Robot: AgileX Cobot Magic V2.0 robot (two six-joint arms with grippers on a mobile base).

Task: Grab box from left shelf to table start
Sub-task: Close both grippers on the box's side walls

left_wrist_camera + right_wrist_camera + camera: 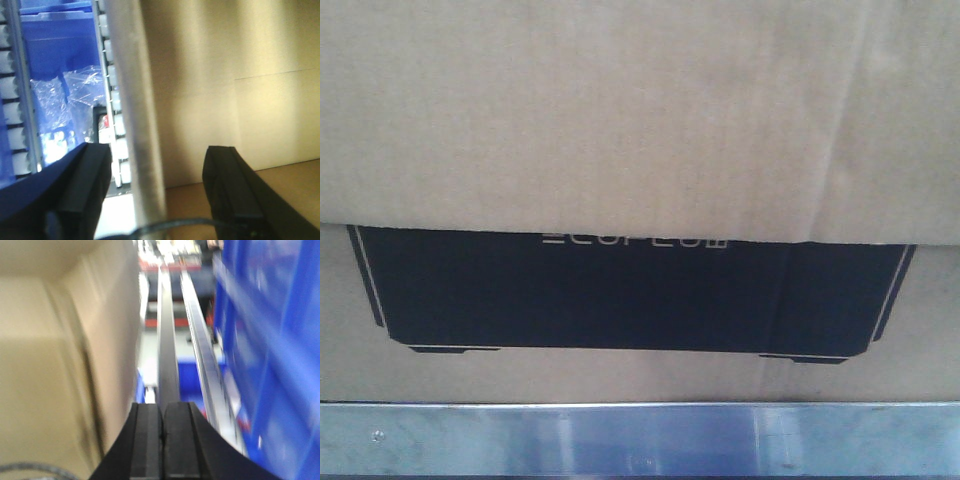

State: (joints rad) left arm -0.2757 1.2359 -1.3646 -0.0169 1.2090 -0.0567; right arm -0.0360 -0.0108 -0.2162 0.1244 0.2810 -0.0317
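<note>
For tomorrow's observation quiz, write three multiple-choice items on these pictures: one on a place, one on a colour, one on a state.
1. In the front view, the silver rail lies where, relative to the box? A above; B below; C left.
2. The box's printed panel is: A black; B red; C green.
3. The right end effector is: A wide open; B holding the box; C shut, empty.
Key: B, the rail runs under the box; A, the panel is plainly black; C, its fingers meet with nothing between.

The box (pixel 620 120) appears to rest on the silver-railed left shelf (pixel 640 440).
</note>
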